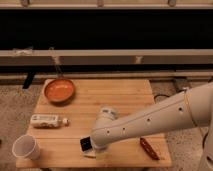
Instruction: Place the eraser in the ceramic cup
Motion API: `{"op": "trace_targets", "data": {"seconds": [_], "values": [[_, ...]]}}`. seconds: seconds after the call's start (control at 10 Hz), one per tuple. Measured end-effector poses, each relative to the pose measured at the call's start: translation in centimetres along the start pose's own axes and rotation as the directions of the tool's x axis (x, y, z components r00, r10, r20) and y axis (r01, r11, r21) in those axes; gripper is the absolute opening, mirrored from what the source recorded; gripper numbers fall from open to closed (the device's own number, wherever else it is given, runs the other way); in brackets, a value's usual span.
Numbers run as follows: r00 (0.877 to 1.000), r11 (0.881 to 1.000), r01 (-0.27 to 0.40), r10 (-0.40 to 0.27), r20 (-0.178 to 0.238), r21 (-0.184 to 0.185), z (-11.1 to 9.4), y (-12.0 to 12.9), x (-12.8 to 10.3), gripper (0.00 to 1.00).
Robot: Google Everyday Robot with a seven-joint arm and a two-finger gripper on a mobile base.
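Your gripper (pixel 96 149) hangs over the eraser (pixel 85 144), hold or no hold I cannot tell, and a skewed pinch could shove it off the table's (pixel 117 95) front edge.

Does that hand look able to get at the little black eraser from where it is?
Probably yes. The hand is down beside the eraser near the front edge of the table, with nothing between them; the ceramic cup and bottle sit well apart.
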Motion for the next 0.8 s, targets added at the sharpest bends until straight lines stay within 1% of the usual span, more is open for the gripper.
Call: {"op": "trace_targets", "data": {"seconds": [0.3, 0.6, 0.8], "values": [[0.999, 0.999, 0.048, -0.048, 0.011, -0.010, 0.5, -2.1, -2.7, 0.80], [0.996, 0.996, 0.092, -0.091, 0.008, -0.022, 1.3, -3.2, -4.2, 0.80], [0.994, 0.993, 0.111, -0.111, 0.000, -0.033, 2.1, -3.3, -4.5, 0.80]]}}
